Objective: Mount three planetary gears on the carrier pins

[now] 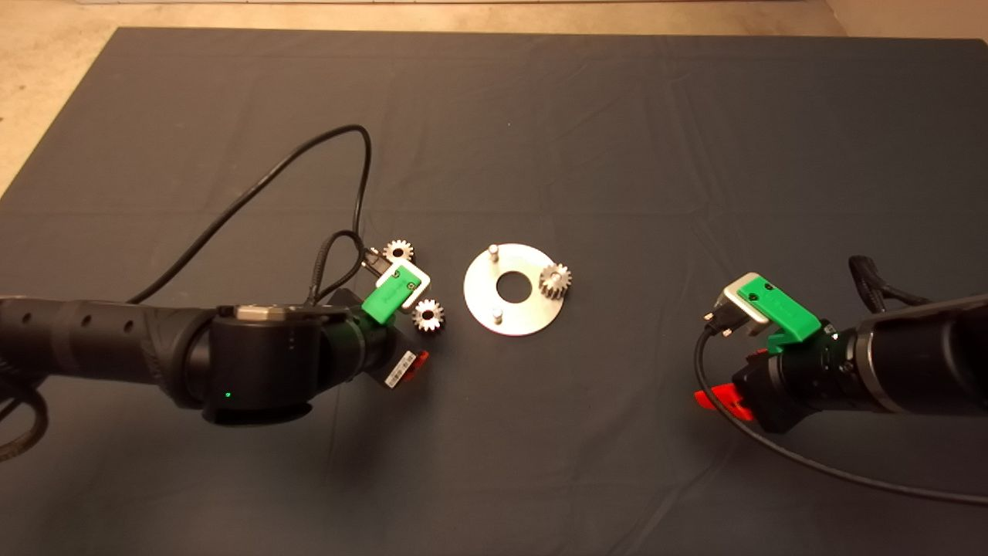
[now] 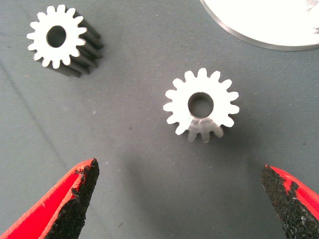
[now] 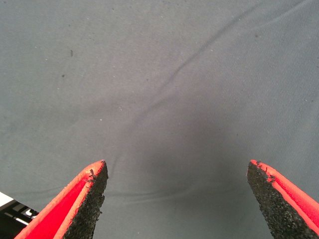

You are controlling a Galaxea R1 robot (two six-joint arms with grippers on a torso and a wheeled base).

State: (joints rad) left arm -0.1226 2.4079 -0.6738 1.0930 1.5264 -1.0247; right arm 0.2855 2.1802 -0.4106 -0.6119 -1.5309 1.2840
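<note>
Steel gear (image 2: 201, 105) just beyond spread left tool (image 2: 179, 199), untouched

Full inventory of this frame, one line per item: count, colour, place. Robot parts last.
mat: 1, dark grey, covers the table
disc: 1, shiny silver, mid-mat, large central hole
pins: 2 bare, silver, upright on the disc; a third would sit under the mounted gear, hidden
gear on disc: 1, silver, at the disc's right edge
loose gears: 2, silver, on the mat left of the disc; the second lies farther back
floor: beige, beyond the mat's far and left edges
left gripper: 1, black with red fingers, open, above the nearer loose gear
right gripper: 1, same colours, open, over bare mat right of the disc
</note>
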